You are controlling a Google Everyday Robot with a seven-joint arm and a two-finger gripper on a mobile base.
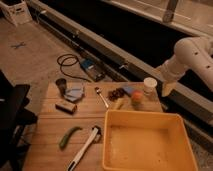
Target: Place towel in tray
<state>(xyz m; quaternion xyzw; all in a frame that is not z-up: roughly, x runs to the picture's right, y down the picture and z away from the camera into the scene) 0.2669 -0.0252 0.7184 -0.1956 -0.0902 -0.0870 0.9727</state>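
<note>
Gripper (167,89) hangs beyond the wooden table's (50,127) right edge; whether it is spread or closed cannot be told. Towel (75,92) lies far to its left, tray (150,146) below-left.

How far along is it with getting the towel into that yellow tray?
Nothing looks done yet: the towel lies on the table beside the dark cup, and the tray has no towel in it. The gripper hangs past the table's right end, far from the towel. Reaching, grasping and carrying remain.
</note>
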